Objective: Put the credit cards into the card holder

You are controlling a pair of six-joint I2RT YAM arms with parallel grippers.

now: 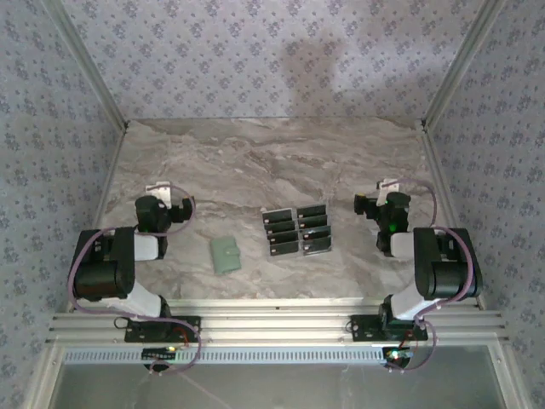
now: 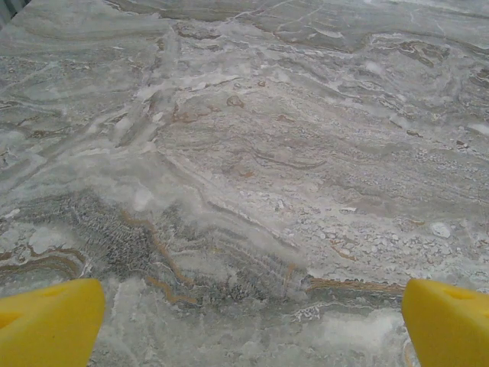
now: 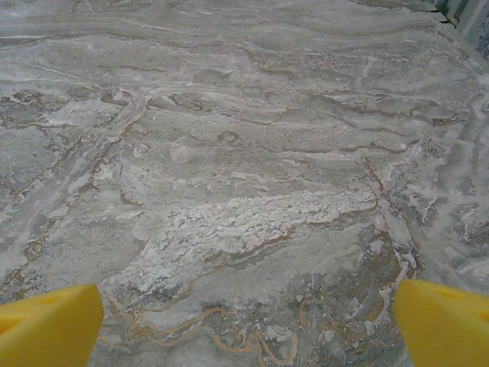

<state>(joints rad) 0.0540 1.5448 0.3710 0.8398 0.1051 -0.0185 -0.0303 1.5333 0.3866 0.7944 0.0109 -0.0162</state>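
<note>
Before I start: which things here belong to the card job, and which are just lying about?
For the job:
- credit cards, in two columns
- green card holder, left of them

Not for the job:
- marble table
- patterned walls
- metal rail

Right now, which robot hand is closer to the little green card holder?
Left. The left gripper is just left of the card holder and farther back; the right gripper is far to its right, past the credit cards.

No text, label, brand or number could be read anywhere. The cards (image 1: 281,228) at mid-frame were too small to show print.
</note>
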